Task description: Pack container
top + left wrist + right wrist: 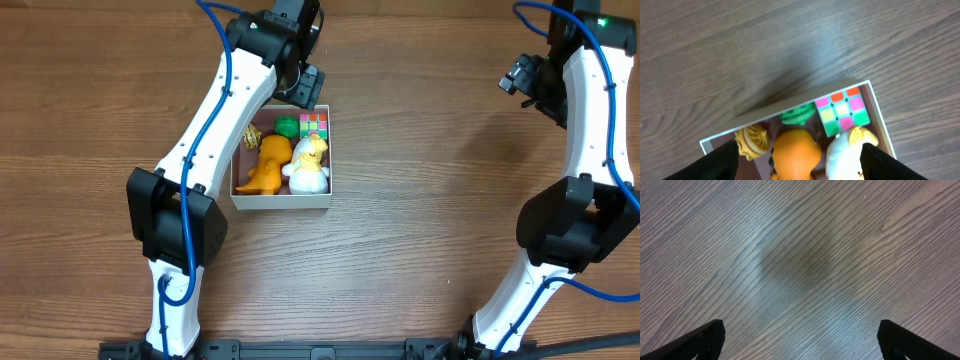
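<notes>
White-walled container (pixel 282 201), one: square and shallow, with a pinkish-brown floor. It stands on the wooden table (pixel 430 150) near the middle, a little toward the left and far edges.

Contents: five toys, all inside the walls.
- Orange figure (pixel 266 168), one: the largest piece, in the near left part of the box.
- White-and-yellow figure (pixel 308 165), one: just beside the orange one, against the right wall.
- Green toy (pixel 287 127), one: at the far wall, between the ribbed piece and the cube.
- Puzzle cube (pixel 842 111), one: pink, orange, yellow and green tiles, in the far right corner.
- Yellow ribbed piece (pixel 752 141), one: by the left wall near the far left corner, half hidden under the arm in the overhead view.

Arms: two, white with blue cable, left arm (pixel 215 120) and right arm (pixel 600 120).

Left jaws: released, with the dark fingers (pixel 722 160) spread wide and nothing gripped between them. They hang over the container's far wall. In the left wrist view the far half of the box and its toys lie below and between the fingers. Contact with the walls cannot be told.

Right jaws: released, with the fingers (pixel 707 337) wide apart. They hang over wood grain near the far right corner of the table, well apart from the container.
</notes>
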Tool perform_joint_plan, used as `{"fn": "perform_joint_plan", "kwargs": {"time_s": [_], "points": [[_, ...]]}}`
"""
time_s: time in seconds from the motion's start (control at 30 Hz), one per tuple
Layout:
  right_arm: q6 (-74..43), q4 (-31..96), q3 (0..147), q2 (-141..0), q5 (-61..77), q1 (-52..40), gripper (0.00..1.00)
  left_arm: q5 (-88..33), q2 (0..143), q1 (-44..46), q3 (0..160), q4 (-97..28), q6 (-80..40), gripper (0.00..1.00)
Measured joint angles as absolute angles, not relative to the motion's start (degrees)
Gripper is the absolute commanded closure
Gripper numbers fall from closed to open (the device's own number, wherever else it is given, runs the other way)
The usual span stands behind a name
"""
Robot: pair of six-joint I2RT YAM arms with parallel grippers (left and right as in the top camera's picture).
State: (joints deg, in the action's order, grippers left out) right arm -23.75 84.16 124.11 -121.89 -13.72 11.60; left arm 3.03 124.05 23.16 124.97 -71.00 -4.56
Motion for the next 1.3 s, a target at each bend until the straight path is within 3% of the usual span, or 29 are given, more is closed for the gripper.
{"fn": "perform_joint_plan", "kwargs": {"time_s": [0.13, 0.23, 0.3, 0.7, 1.1, 1.3], "points": [[-23.8, 84.2, 124.1, -121.9, -13.7, 11.6, 0.0, 3.0, 124.0, 23.2, 125.0, -72.0, -4.5, 0.2], [-23.8, 84.2, 124.1, -121.9, -13.7, 11.6, 0.0, 3.0, 124.0, 23.2, 125.0, -72.2, -4.5, 0.04], [-23.8, 84.2, 124.1, -121.9, -13.7, 11.6, 0.0, 3.0, 124.0, 23.2, 125.0, -72.2, -4.7, 0.0], [-23.8, 84.2, 124.1, -121.9, -13.8, 11.6, 0.0, 8.4, 119.2, 19.8, 144.6, -81.9, -7.1, 0.0], [-23.8, 84.2, 124.1, -121.9, -13.7, 11.6, 0.0, 12.9, 107.2, 19.4, 146.5, -96.5, -11.0, 0.0], [-23.8, 84.2, 124.1, -121.9, -13.7, 11.6, 0.0, 11.1, 106.8, 19.6, 146.5, -96.7, -13.2, 0.0]]}}
